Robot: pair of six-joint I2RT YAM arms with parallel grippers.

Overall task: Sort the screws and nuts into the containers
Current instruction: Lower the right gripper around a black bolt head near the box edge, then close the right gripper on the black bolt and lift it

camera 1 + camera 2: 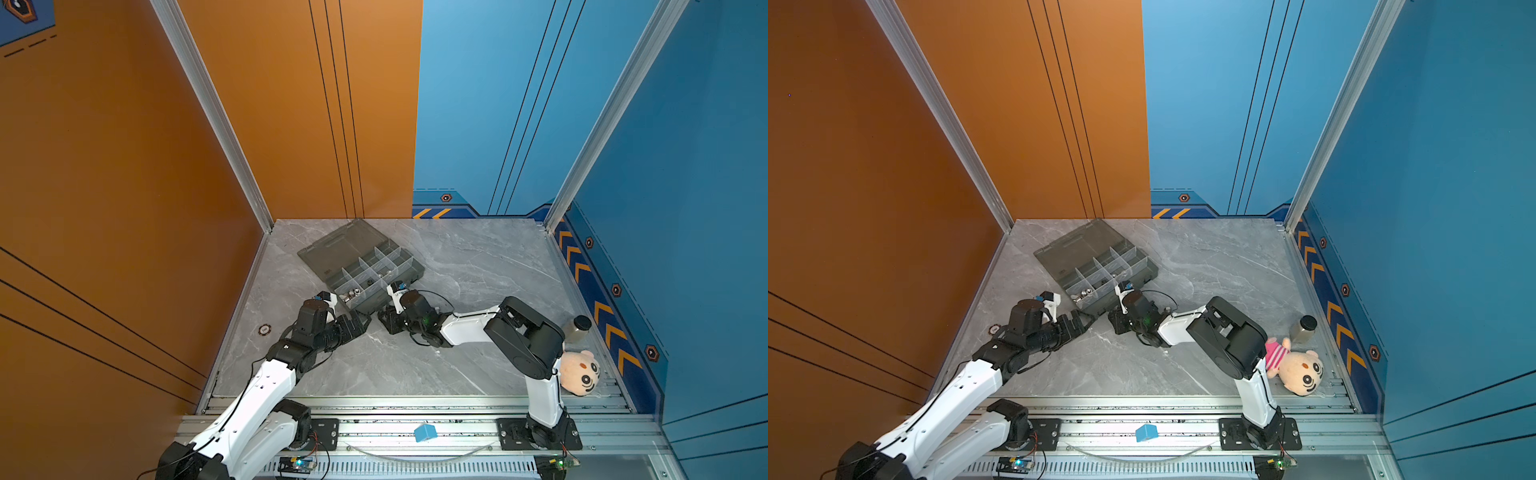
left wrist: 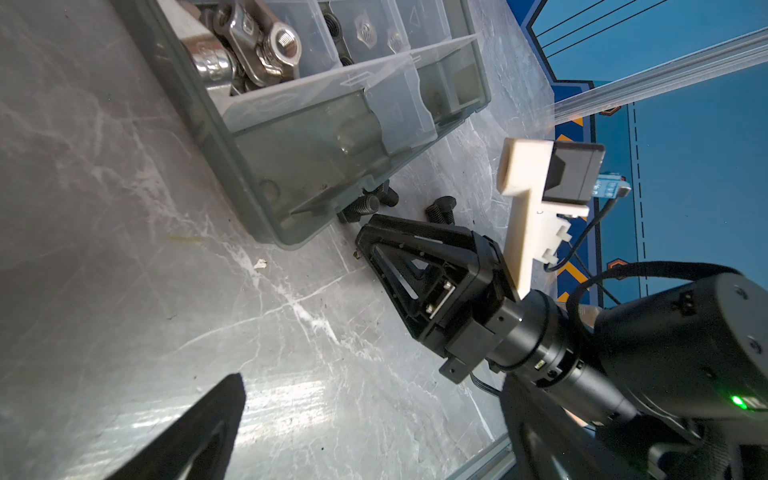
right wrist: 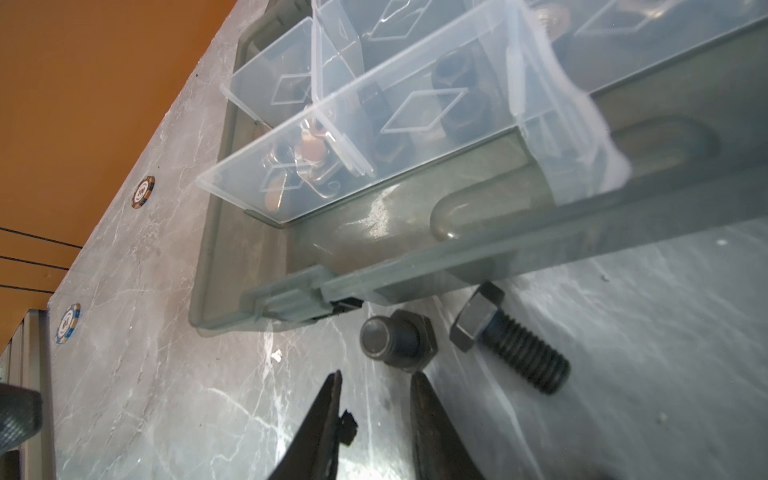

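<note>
1. Nearest the lens, the left arm (image 1: 266, 382) and the right arm (image 1: 469, 328) rise from the front rail (image 1: 415, 401) and lean in over the tabletop (image 1: 478, 257). Both reach toward the same near corner of the box, probably because the unsorted pieces lie there.
2. Toward the back left sits the organizer box (image 1: 417, 272), with its lid (image 1: 340, 245) folded flat behind it, so every compartment can be reached from above.
3. At the right edge, a plush doll (image 1: 579, 374) and a black-capped bottle (image 1: 579, 326) stand well apart from the work and seem to play no part in the sorting.
4. Raised just beside the box's near corner, the left hand (image 1: 359, 322) has its fingers spread wide and holds nothing. I judge it is waiting there so as not to crowd its partner.
5. Fingers narrowly parted with nothing between them, the right hand (image 3: 376, 380) is low over the tabletop and aimed at a bolt just ahead of its tips. The small gap would suit a slim shank.
6. On the tabletop just outside the box's near wall lie the screws (image 3: 399, 345), at least two black hex bolts. One points end-on toward the right hand, and another bolt (image 3: 511, 351) lies on its side beside it. Neither is in a compartment yet.
7. Inside the box, the nuts are already sorted by kind. The silver wing nuts (image 2: 257, 54) fill the corner compartment, and the black hex nuts (image 3: 453, 75) sit in the next one, with clear dividers between them.
</note>
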